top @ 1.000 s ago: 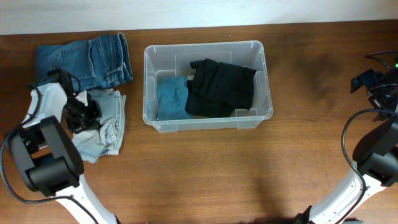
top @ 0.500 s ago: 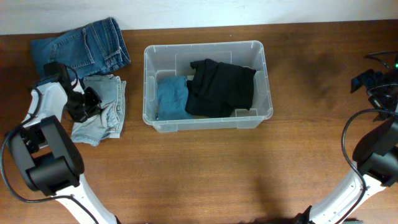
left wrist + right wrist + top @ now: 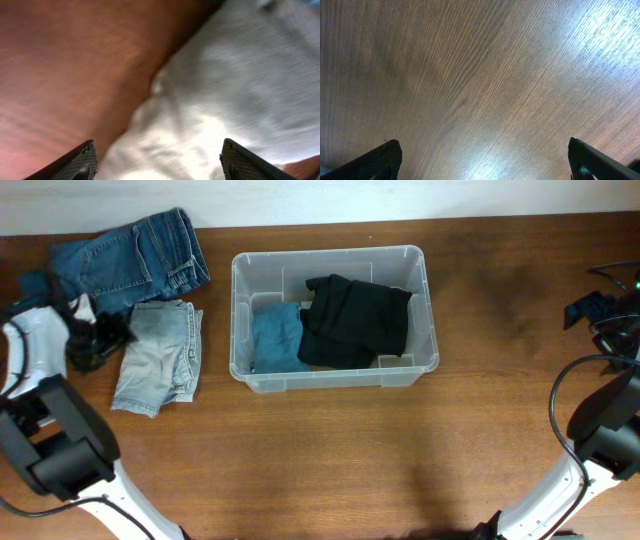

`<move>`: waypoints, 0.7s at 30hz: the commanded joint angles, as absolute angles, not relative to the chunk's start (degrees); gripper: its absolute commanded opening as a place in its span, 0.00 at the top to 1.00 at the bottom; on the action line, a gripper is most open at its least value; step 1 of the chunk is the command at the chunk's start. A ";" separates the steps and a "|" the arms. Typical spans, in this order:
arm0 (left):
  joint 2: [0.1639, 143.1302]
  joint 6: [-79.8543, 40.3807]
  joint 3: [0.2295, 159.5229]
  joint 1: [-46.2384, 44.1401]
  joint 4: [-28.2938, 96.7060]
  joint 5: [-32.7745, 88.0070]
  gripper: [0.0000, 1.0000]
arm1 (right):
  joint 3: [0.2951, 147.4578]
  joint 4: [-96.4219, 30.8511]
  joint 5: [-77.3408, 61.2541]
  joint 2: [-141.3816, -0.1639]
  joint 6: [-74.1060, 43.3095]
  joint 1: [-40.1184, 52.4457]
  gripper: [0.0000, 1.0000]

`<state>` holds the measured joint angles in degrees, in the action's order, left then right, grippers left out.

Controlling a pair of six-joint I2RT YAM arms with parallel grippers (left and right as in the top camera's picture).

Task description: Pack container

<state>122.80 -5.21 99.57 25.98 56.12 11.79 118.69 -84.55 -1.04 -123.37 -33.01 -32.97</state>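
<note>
The container [image 3: 330, 252] sits mid-bench, toward the far side, already holding a black garment [image 3: 355, 320] and a teal garment [image 3: 275, 335]. The left fingers [image 3: 80, 162] are spread and empty at the left edge of the pale shorts [image 3: 160, 360] (probably the next pick). The right fingers [image 3: 382, 160] are released and idle over bare wood, far right.

Your left arm [image 3: 28, 350] lies along the left edge of the frame, with the left gripper [image 3: 97, 343] at upper left, its fingers [image 3: 76, 162] spread wide. Your right arm [image 3: 603, 420] stands along the right edge, with the right gripper [image 3: 588, 311] at upper right, its fingers [image 3: 380, 160] equally wide apart.
</note>
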 commanded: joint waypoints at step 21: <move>129.64 14.70 100.33 28.29 56.45 19.88 0.21 | 118.50 -84.55 -0.14 -122.30 -33.50 -33.04 0.02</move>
